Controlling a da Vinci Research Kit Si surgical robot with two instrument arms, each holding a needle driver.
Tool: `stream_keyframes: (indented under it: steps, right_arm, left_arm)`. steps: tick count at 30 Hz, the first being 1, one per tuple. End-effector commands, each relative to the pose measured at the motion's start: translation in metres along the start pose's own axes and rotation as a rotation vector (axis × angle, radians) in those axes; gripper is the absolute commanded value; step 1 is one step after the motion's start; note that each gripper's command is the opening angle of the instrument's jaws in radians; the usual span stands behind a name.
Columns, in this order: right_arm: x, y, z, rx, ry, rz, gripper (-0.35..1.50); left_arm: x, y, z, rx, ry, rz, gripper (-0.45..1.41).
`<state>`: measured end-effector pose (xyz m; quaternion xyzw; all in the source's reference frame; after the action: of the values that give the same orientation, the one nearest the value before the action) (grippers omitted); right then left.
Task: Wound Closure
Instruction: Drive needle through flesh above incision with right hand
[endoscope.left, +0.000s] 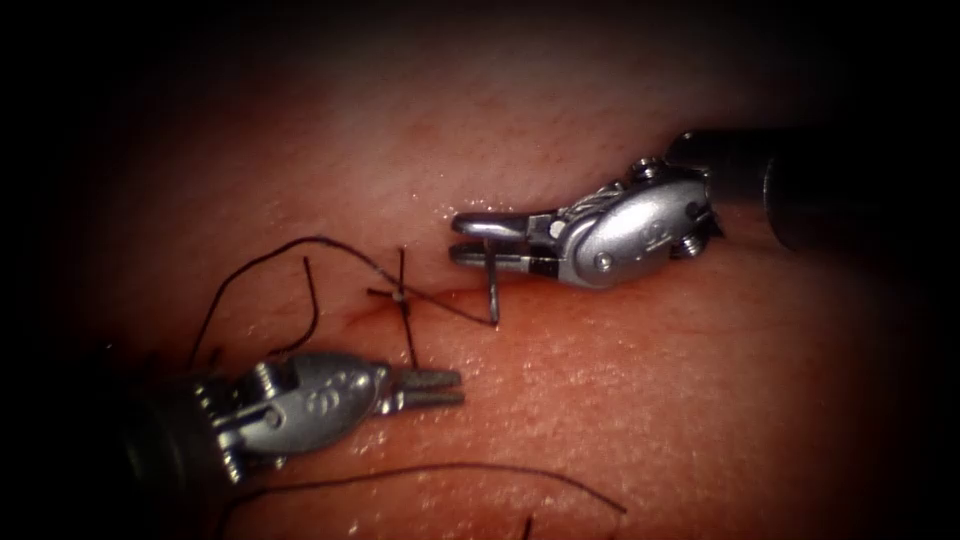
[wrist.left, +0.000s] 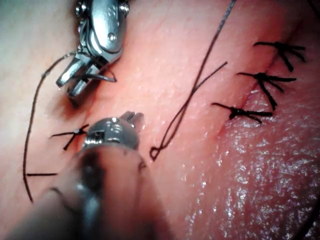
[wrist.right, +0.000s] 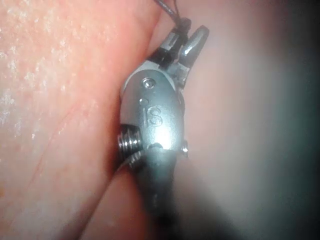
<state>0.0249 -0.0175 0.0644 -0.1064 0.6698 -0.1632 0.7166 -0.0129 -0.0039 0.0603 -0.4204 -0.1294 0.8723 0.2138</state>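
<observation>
The tissue has a thin cut with one knotted stitch across it. My right tool comes in from the upper right, shut on the curved needle near its upper end. The needle hangs down from the jaws, and its lower end meets the tissue at the cut, right of the stitch. Thread loops away to the left of the knot. My left tool lies just below the stitch, slightly open and holding nothing. The left wrist view has the right tool on the needle beyond my left tool.
Three finished stitches with dark cut ends sit along the cut in the left wrist view. A long loose strand of thread crosses the tissue below the left tool. Another strand loops over the tissue between the tools and the finished stitches.
</observation>
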Motion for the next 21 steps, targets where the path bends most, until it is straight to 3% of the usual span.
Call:
stream_keyframes:
  steps: [1, 8, 21]
  right_arm:
    - [-0.0011, -0.0004, 0.0005, 0.005, -0.009, -0.01, -0.35]
    - [-0.003, -0.0016, -0.0007, 0.026, -0.052, 0.004, -0.35]
    - [-0.0039, -0.0025, -0.0008, 0.074, -0.126, 0.075, -0.35]
  left_arm:
    - [0.0001, -0.0003, 0.0007, 0.0, 0.001, 0.001, -0.32]
    - [0.0002, -0.0003, 0.0008, 0.001, 0.001, 0.0, -0.35]
    - [0.0003, -0.0004, 0.0007, 0.0, 0.001, -0.001, -0.43]
